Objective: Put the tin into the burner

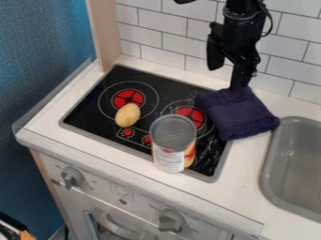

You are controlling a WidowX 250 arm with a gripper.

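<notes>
My gripper (225,78) hangs at the upper right of the stove, its fingers apart. One fingertip comes down at the top edge of the purple cloth; whether it touches the cloth I cannot tell. Toward the viewer and to the left, the tin (171,160) stands upright on the front right part of the black cooktop, grey lid up. Just behind it is the right red burner (190,114), partly hidden by the tin. The left red burner (128,97) lies farther back on the left.
A potato (128,115) rests at the front edge of the left burner. The folded purple cloth (238,114) overlaps the cooktop's right edge and the white counter. A grey sink (289,159) is at the right, a tiled wall behind, and a wooden post (104,30) at the back left.
</notes>
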